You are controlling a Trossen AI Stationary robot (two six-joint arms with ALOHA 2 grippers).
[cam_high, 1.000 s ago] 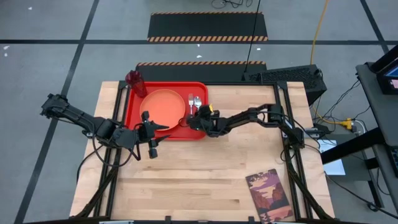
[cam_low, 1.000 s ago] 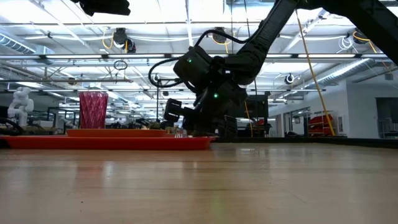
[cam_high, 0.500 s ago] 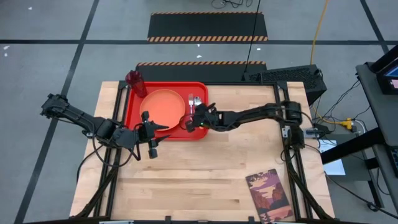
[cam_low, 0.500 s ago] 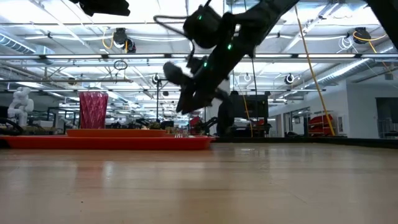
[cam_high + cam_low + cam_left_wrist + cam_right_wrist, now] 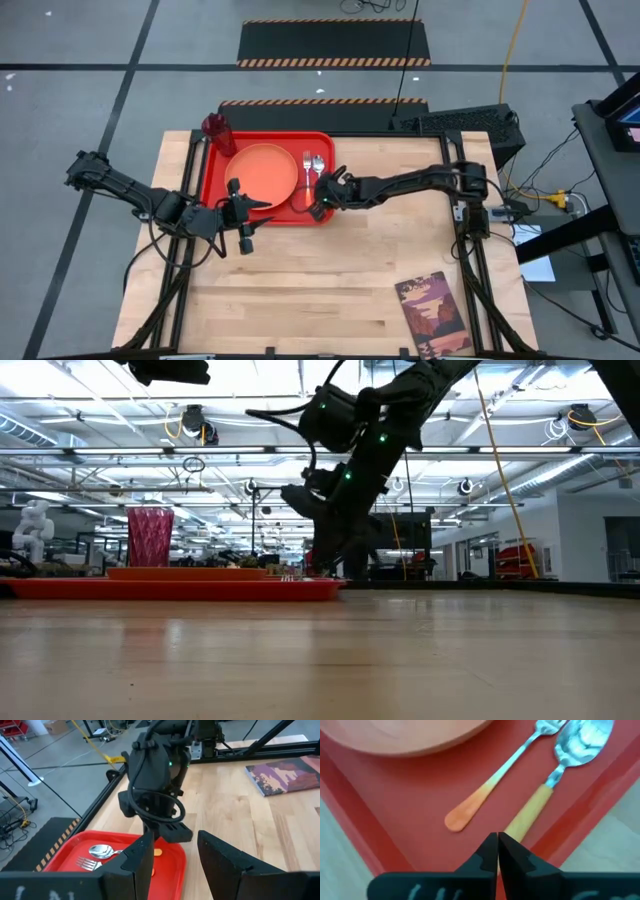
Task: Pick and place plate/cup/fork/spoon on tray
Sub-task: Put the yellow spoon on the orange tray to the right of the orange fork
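Note:
The red tray (image 5: 215, 185) lies at the table's far left. On it lie the orange plate (image 5: 262, 172), the fork (image 5: 490, 785) and the spoon (image 5: 570, 750) side by side to the plate's right. The dark red cup (image 5: 215, 130) stands at the tray's far left corner. My right gripper (image 5: 497, 845) is shut and points down over the tray's near right part, at the free end of the spoon's orange handle (image 5: 530, 812). My left gripper (image 5: 175, 862) is open and empty at the tray's near edge (image 5: 243, 212). My right gripper's shut fingertips (image 5: 490, 847) stand from above at the free end of the spoon's handle (image 5: 512, 830), which lies flat on the tray. The fingertips hide that end, and I cannot tell whether they touch it.
A brownish printed book (image 5: 432, 312) lies at the table's near right. The bare wooden table (image 5: 330, 280) spreads between the tray and the book. Metal frame rails run along the table's left and right sides.
My right gripper has risen from the tray's near right part, tipped, and come down again there, a little farther toward the table's near edge. The fork and the spoon lie where they were.

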